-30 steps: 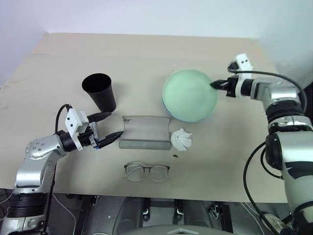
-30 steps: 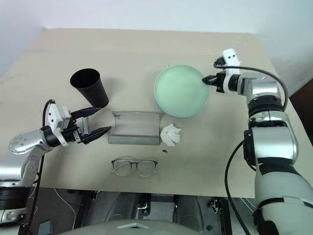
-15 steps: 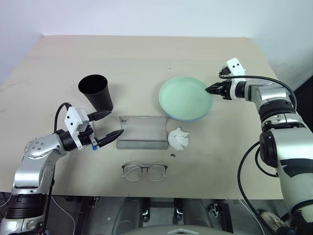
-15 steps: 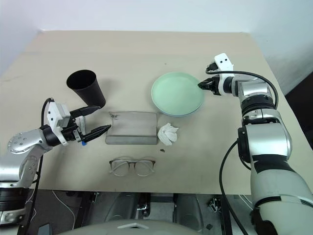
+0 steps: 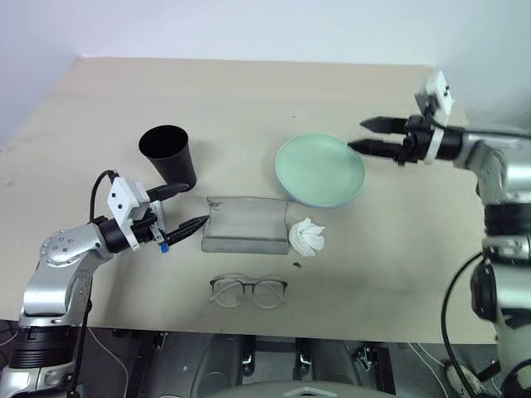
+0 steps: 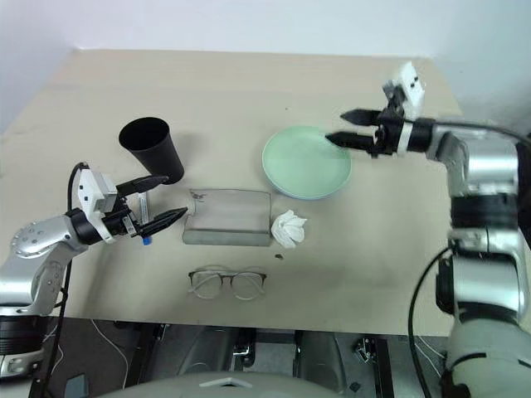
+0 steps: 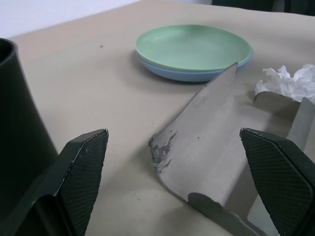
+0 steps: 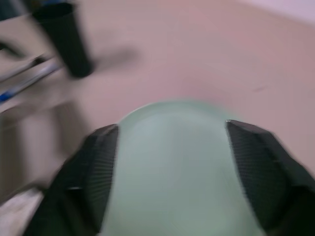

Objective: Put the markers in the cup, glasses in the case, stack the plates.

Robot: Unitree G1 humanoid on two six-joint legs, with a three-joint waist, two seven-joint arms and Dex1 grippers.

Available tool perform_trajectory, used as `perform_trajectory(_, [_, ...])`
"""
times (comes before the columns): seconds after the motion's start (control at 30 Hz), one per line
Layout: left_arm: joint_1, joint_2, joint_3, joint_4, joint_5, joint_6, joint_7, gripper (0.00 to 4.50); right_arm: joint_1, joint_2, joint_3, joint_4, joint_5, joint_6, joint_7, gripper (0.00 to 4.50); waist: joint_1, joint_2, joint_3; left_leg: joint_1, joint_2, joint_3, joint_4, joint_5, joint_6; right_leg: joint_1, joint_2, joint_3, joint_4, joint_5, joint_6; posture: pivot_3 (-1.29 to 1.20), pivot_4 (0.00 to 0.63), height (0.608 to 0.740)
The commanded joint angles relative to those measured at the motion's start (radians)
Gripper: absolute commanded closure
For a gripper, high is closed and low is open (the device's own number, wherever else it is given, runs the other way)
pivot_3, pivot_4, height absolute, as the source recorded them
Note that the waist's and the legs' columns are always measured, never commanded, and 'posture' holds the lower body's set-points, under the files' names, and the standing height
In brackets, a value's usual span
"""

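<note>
The right gripper has its 2 black fingers spread wide and holds nothing; it hangs above the far-right rim of the green plate, clear of it. That plate sits on the blue plate, whose edge shows as a thin band underneath in the left wrist view — so, as I judge it, the stacking step is done.

The left gripper also stands wide, its fingers pointing level toward the open end of the grey case. Something slim with a blue tip sits by its lower finger — possibly 1 of the markers, though the view is too poor to say whether it is held or merely lying there. The cup stands upright just behind that gripper, tilted slightly in the picture, and I cannot see what is inside.

The case lies open on the table, lid raised, with a crumpled tissue touching its right end. The glasses lie flat near the front edge, just in front of the case and apart from it.

The glasses look to be among the steps left. The next move calls for a low, careful pinch on the thin wire frame, then a short carry back into the open case, keeping off the tissue.
</note>
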Motion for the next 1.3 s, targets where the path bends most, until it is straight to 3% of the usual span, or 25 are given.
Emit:
perform_trajectory(0.03, [-0.011, 0.018, 0.032, -0.011, -0.013, -0.012, -0.009, 0.0, 0.093, -0.039, -0.034, -0.214, 0.118, 0.147, 0.005, 0.03, -0.001, 0.0, 0.0, 0.0, 0.0, 0.0, 0.0, -0.002, 0.003, 0.0, 0.0, 0.0, 0.0, 0.0, 0.0, 0.0, 0.15, 0.681])
perform_trajectory(0.23, [-0.024, 0.008, 0.029, 0.012, -0.002, -0.027, -0.009, 0.0, 0.262, -0.053, 0.013, -0.372, 0.16, 0.18, -0.005, 0.03, 0.002, 0.0, 0.0, 0.004, 0.001, -0.001, 0.0, -0.002, 0.001, 0.001, 0.0, 0.0, -0.001, 0.0, -0.003, 0.0, 0.15, 0.681])
perform_trajectory(0.47, [-0.015, 0.009, 0.034, 0.01, -0.004, -0.033, -0.01, 0.0, 0.314, 0.009, 0.089, -0.434, 0.175, 0.165, -0.056, 0.03, 0.002, 0.0, 0.0, 0.003, 0.001, -0.001, 0.0, -0.001, 0.002, 0.002, -0.001, 0.0, -0.002, 0.002, -0.002, 0.0, 0.15, 0.681])
perform_trajectory(1.0, [0.015, 0.009, 0.035, -0.002, 0.001, -0.043, -0.001, 0.0, 0.339, 0.149, 0.264, -0.307, 0.033, -0.035, -0.144, 0.03, 0.003, 0.0, 0.0, 0.003, 0.0, -0.001, 0.0, -0.001, 0.002, 0.001, 0.0, -0.001, -0.004, 0.002, -0.002, 0.0, 0.15, 0.681])
perform_trajectory(1.13, [0.012, 0.016, 0.038, -0.003, 0.0, -0.04, -0.002, 0.0, 0.335, 0.157, 0.272, -0.283, 0.0, -0.069, -0.155, 0.94, 0.003, 0.0, 0.0, 0.003, 0.0, -0.001, 0.0, -0.001, 0.002, 0.001, 0.0, -0.001, -0.004, 0.002, -0.002, 0.0, 0.15, 0.681])
perform_trajectory(1.3, [0.014, 0.022, 0.041, 0.001, 0.001, -0.043, -0.004, 0.0, 0.341, 0.128, 0.241, -0.292, 0.0, -0.089, -0.129, 2.75, 0.003, 0.0, 0.0, 0.003, 0.0, -0.001, 0.0, -0.001, 0.002, 0.001, 0.0, -0.001, -0.004, 0.002, -0.002, 0.0, 0.15, 0.681])
